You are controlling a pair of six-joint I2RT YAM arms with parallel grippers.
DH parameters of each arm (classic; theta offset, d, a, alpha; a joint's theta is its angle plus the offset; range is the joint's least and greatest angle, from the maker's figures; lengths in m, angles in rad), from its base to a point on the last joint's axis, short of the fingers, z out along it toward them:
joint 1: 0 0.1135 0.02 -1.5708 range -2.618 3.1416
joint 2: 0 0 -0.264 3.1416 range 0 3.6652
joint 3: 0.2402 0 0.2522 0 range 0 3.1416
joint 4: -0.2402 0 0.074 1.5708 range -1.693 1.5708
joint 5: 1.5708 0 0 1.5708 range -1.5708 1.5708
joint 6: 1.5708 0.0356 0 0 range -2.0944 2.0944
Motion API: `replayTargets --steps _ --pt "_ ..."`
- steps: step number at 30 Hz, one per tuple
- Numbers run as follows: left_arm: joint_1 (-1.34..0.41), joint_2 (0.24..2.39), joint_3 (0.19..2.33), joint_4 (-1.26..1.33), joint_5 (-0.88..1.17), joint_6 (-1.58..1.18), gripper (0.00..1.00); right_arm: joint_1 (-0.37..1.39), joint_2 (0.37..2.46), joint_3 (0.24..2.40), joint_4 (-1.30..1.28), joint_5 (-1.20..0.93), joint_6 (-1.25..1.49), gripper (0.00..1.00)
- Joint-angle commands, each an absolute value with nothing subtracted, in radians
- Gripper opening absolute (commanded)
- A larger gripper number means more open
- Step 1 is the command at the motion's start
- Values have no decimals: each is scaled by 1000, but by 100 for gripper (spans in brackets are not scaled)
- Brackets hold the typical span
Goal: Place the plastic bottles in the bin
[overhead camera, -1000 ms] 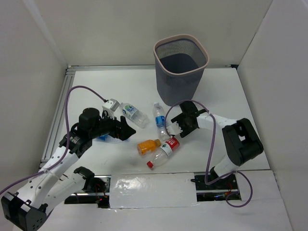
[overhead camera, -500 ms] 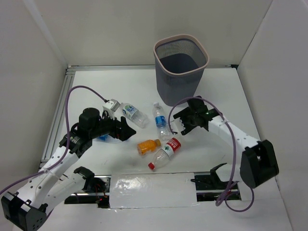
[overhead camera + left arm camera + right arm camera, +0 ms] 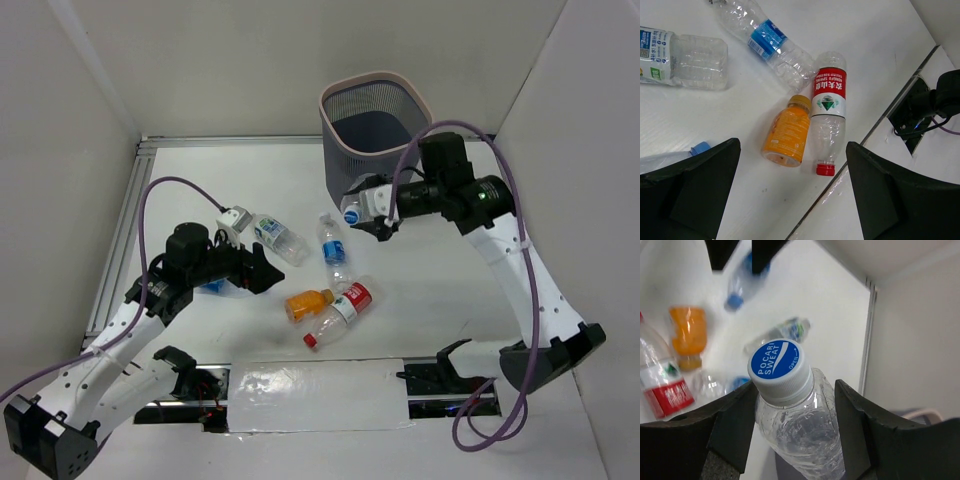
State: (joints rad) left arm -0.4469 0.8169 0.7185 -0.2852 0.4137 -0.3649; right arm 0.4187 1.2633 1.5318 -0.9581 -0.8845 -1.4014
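One clear blue-capped bottle point(image 3: 795, 410) clamped in my right fingers point(image 3: 375, 208), held up at bin's point(image 3: 350, 170) 6 o'clock side. My left fingers point(image 3: 260, 272) spread wide above surface point(image 3: 200, 190). Orange bottle point(image 3: 308, 303) and red-label bottle point(image 3: 348, 305) lie touching at their 4 o'clock.

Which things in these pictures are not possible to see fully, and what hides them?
- Held bottle: right wrist view, the bottom edge cuts off its lower part; top view, the right gripper covers part of its body.
- Blue-capped bottle: left wrist view, a finger of the left gripper hides most of its body.
- Red-labelled bottle: right wrist view, blurred, label unreadable there.
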Motion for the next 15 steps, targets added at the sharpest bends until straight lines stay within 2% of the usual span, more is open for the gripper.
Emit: replayTargets --steps 1,5,6,8,10,15 --pt "-449 816 762 -253 440 -328 100 417 1341 1669 -1089 -1155 -1254 22" --pt "-449 825 762 -253 460 -328 100 388 1347 1721 -952 -1279 -1050 22" --pt "-449 825 753 -244 460 -328 100 377 1329 1704 -773 -1311 -973 22" --pt "-449 825 753 -244 469 -328 100 345 1287 1657 -576 -1321 -770 22" --pt "-449 825 753 -244 479 -328 100 331 1244 1618 -375 -1250 -681 22" --pt "-449 825 753 -235 488 -328 100 281 1264 1655 -240 -1143 -623 20"
